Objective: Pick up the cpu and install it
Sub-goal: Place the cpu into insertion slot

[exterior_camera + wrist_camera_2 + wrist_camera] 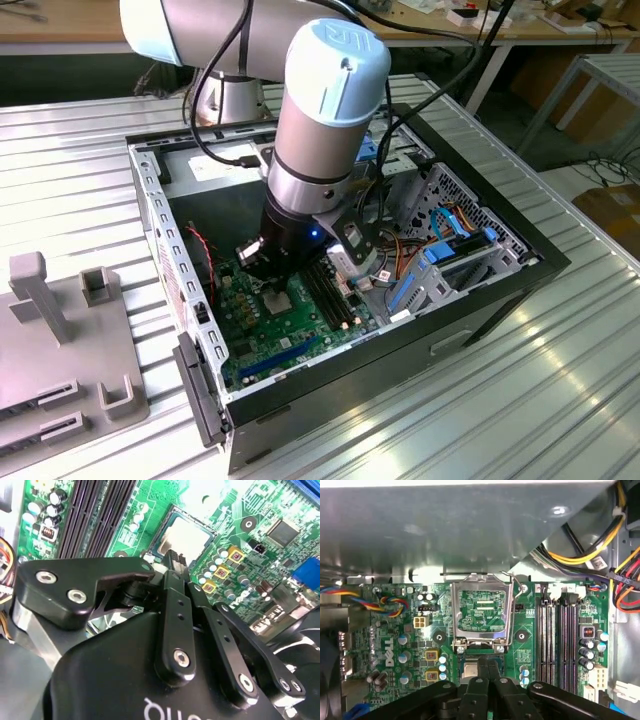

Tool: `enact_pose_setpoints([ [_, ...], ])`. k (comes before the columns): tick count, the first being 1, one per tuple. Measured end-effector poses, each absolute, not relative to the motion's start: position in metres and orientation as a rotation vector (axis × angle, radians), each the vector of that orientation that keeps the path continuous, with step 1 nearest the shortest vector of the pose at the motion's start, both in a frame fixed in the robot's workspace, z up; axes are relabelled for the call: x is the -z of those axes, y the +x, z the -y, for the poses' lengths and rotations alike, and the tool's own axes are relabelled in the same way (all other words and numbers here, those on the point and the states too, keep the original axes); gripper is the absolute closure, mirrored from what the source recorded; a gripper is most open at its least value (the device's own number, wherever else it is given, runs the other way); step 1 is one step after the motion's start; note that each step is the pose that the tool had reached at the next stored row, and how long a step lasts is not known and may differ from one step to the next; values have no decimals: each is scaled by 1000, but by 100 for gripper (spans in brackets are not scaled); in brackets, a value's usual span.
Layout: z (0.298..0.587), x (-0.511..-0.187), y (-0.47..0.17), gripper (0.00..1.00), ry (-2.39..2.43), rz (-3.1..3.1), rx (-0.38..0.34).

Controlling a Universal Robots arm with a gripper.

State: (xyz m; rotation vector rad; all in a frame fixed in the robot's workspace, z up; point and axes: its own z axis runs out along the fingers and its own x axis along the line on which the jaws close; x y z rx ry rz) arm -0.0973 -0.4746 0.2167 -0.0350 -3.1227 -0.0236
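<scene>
The arm reaches steeply down into the computer case point(540, 262); its gripper point(176, 566), fingers together, seemingly pinches the cpu point(187, 541) over the green board point(410, 630).

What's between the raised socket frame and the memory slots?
In the first wrist view, a narrow strip of green board with a round mounting hole.
</scene>
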Motion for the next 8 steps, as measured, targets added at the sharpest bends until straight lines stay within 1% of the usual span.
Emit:
enact_pose_setpoints([
  [8,471,-214,-97,89,0,3123,32],
])
